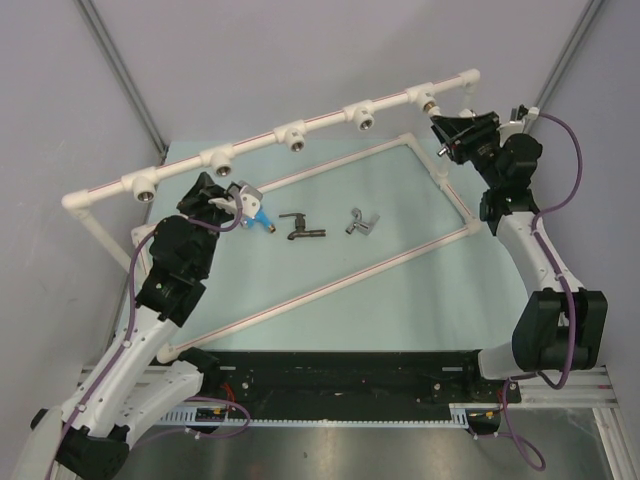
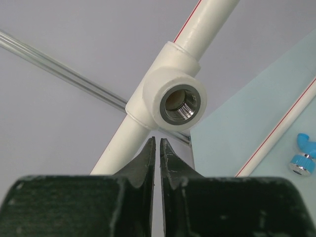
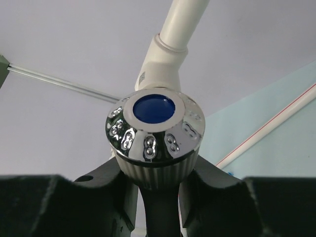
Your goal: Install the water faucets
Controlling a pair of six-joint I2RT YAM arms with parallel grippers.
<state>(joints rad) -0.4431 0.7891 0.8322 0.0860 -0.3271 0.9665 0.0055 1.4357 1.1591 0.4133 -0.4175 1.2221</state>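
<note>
My right gripper [image 3: 157,170] is shut on the white faucet [image 3: 153,128], gripping its ribbed knob below a chrome cap with a blue disc. It holds the faucet up at the right end tee [image 1: 428,99] of the white pipe rail; in the top view the right gripper [image 1: 445,128] sits just below that tee. My left gripper [image 2: 158,148] is shut and empty, pointing at an open threaded tee socket [image 2: 180,103]. The blue faucet [image 1: 258,215] lies just right of the left gripper [image 1: 213,186]. The dark faucet [image 1: 300,228] and the silver-grey faucet [image 1: 360,222] lie on the mat.
The raised pipe rail carries several tee fittings [image 1: 291,133] across the back. A low white pipe frame [image 1: 330,285] lies on the light blue mat [image 1: 420,290], with a diagonal bar. The blue faucet also shows at the right edge of the left wrist view [image 2: 303,158].
</note>
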